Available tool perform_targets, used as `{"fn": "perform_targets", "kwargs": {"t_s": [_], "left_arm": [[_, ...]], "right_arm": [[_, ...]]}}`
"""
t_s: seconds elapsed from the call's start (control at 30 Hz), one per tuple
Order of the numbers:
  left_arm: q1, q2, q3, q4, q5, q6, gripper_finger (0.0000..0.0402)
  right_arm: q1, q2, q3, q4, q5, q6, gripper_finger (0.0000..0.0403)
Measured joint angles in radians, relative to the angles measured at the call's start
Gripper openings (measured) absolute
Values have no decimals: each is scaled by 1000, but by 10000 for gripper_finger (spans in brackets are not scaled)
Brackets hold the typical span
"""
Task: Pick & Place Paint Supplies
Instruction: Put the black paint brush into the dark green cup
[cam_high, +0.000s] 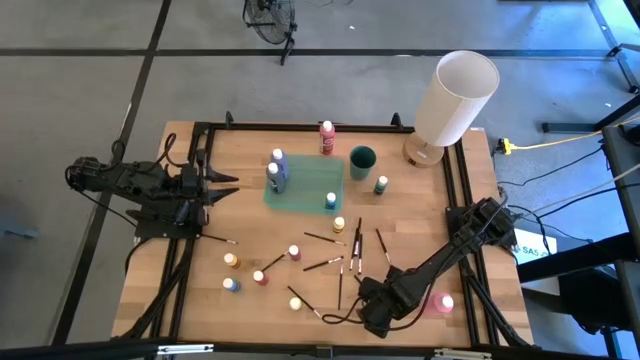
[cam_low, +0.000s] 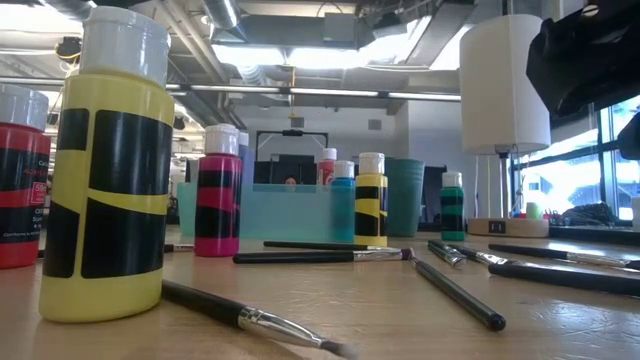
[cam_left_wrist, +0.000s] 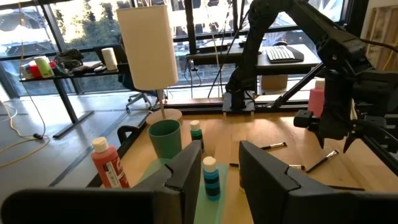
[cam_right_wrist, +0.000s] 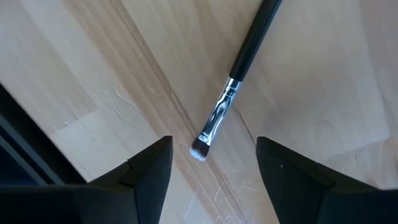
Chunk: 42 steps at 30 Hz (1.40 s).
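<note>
**Right claw open above a brush near the front edge**

The right claw (cam_right_wrist: 208, 163) hangs low over the tabletop (cam_high: 190, 290) close to its front edge, right of centre. Its fingers (cam_right_wrist: 149, 171) stand apart, gripping nothing. A dark-handled brush (cam_right_wrist: 231, 87) lies flat on the wood just beyond them, its bristle tip between the two fingers. A pink bottle (cam_high: 444, 302) stands just beside that arm, toward the right front corner.

More brushes (cam_high: 330, 264) and small bottles (cam_high: 231, 285) lie scattered across the front half of the tabletop. A green tray (cam_high: 303, 199) sits toward the back, with a blue bottle (cam_high: 277, 170) on it and a red bottle (cam_high: 327, 137) behind it at the back edge. A green cup (cam_high: 362, 162) stands just right of the tray.

The left claw (cam_high: 232, 189) waits at the left edge, fingers partly open and empty.
</note>
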Motion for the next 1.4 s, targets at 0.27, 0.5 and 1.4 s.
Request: {"fn": "perform_targets", "kwargs": {"t_s": [0.27,0.5,1.4], "left_arm": [[0,0,0,0,0,0,104],[0,0,0,-2,0,0,104],[0,0,0,-22,0,0,104]], "right_arm": [[-1,42,6,-8,-51,19,234],[-2,56,6,-13,-61,19,234],[1,58,2,-45,-17,19,103]]}}
